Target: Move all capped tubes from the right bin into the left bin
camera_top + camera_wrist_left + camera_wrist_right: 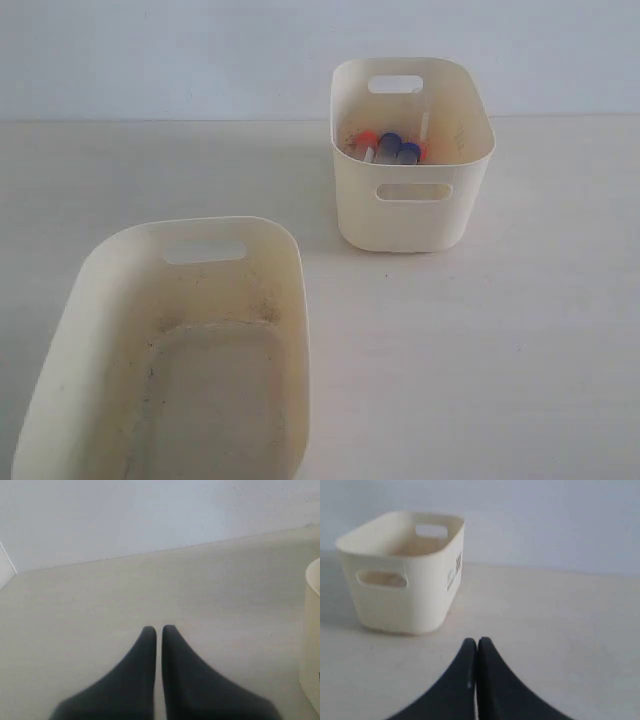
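The capped tubes (392,147), caps orange and dark blue, are found inside the right bin (410,215); the left bin (85,340) is set apart on the tabletop (480,350). Barcode-like print (454,572) is noted on the right bin's side, unreadable. The left pincer (159,630) and the right pincer (477,641) are closed, empty.

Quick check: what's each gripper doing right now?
Left gripper: closed, holding nothing.
Right gripper: closed, holding nothing.
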{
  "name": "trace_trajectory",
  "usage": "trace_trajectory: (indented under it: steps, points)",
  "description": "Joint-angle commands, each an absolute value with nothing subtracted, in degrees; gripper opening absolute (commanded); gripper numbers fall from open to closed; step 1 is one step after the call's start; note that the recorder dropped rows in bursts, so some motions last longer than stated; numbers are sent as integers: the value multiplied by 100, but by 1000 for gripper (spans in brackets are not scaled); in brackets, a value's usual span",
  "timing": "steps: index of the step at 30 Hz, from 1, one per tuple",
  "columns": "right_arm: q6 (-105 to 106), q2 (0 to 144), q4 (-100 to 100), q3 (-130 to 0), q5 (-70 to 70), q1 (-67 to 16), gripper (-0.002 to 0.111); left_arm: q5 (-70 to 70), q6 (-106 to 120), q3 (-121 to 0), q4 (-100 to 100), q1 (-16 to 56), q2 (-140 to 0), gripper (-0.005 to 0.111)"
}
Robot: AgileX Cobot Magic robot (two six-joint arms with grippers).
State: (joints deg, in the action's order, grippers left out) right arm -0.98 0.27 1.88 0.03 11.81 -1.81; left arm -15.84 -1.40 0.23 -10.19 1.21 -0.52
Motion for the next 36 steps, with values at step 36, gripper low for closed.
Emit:
trace_trajectory:
  steps: [36]
  points:
    - [1622, 6889, -2475, -5555, 3348, -304, 0, -1496, -206, 0, -1013, 114, -41, 4]
